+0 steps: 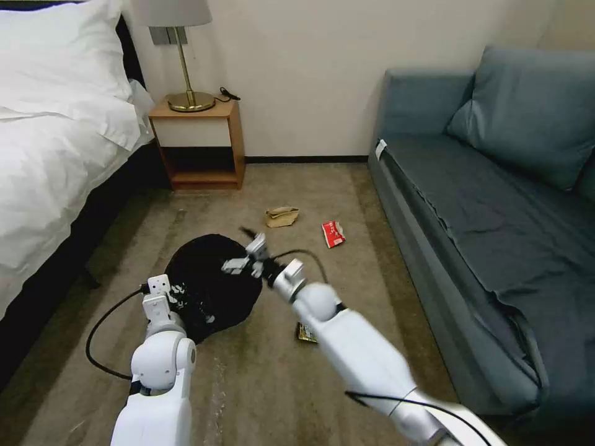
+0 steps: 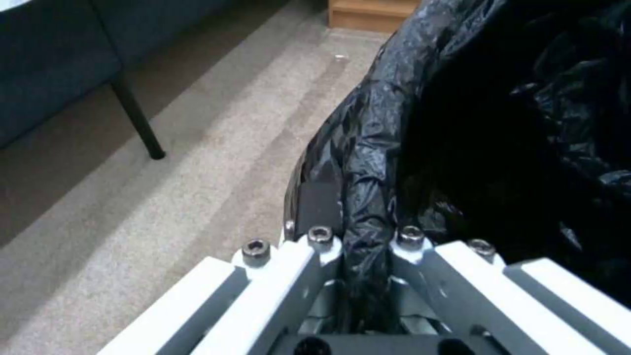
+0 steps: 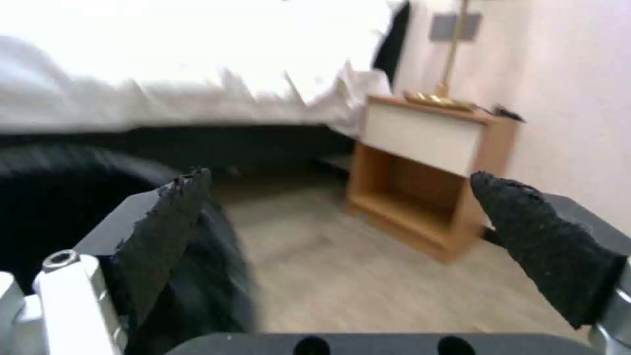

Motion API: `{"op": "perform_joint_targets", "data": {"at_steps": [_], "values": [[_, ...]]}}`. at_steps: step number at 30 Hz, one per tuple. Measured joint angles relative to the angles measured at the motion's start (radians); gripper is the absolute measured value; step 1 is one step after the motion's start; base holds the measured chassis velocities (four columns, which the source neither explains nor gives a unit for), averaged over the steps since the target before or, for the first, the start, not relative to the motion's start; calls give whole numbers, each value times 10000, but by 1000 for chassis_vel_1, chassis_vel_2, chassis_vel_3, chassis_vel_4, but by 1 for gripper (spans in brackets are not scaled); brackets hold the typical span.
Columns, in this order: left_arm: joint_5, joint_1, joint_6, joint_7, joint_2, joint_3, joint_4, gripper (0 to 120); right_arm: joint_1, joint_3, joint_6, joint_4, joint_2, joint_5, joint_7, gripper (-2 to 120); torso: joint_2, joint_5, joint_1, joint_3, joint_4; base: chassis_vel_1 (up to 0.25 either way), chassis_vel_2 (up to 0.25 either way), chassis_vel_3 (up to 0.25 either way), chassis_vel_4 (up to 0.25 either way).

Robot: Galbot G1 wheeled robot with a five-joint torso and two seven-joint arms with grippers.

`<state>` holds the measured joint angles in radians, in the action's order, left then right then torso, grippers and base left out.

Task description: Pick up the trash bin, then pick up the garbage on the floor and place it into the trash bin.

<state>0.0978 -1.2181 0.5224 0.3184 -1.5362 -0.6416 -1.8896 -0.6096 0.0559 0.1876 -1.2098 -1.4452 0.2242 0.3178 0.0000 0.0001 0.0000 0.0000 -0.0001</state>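
Observation:
The trash bin [image 1: 211, 282], lined with a glossy black bag, stands on the carpet in front of me. My left gripper [image 1: 176, 296] is shut on its near rim, and the left wrist view shows the bag's edge [image 2: 368, 197] pinched between the fingers of the left gripper [image 2: 365, 246]. My right gripper [image 1: 243, 249] hovers open over the bin's far right rim with nothing between its pads [image 3: 164, 217]. Garbage lies on the floor: crumpled tan paper [image 1: 282, 216], a red-and-white packet [image 1: 333, 233], and a brown-yellow wrapper [image 1: 305, 333] half hidden by my right arm.
A bed [image 1: 56, 136] runs along the left and a blue-grey sofa [image 1: 483, 204] along the right. A wooden nightstand [image 1: 201, 145] with a brass lamp [image 1: 186, 93] stands against the back wall. Open carpet [image 1: 297, 186] stretches between them.

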Motion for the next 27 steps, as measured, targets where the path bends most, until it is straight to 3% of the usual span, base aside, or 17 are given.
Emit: {"op": "perform_joint_targets", "data": {"at_steps": [8, 11, 18, 20, 27], "values": [[40, 40, -10, -5, 31, 0, 29, 1, -182, -213, -91, 1226, 706, -1082, 803, 100, -1, 2, 0, 0, -1, 0, 0, 0, 0], [41, -35, -40, -6, 72, 8, 46, 1, -336, -504, -258, 1955, 926, -2058, 2640, 100, 0, 2, 0, 0, 2, 0, 0, 0, 0], [61, -65, -41, -5, 120, -60, -17, 1, -421, -930, 72, 2874, 907, -3273, 4030, 100, 0, 0, 0, 0, 1, 0, 0, 0, 0], [75, -130, -41, -6, 123, -69, -77, 1, -447, -1463, 68, 3182, 802, -4470, 4737, 100, 0, 1, 0, 0, 3, 0, 0, 0, 0], [96, -159, -51, -10, 151, -130, -109, 1, -602, -2016, 107, 3693, 801, -5389, 5206, 100, 0, 0, 0, 0, 2, 0, 0, 0, 0]]}}
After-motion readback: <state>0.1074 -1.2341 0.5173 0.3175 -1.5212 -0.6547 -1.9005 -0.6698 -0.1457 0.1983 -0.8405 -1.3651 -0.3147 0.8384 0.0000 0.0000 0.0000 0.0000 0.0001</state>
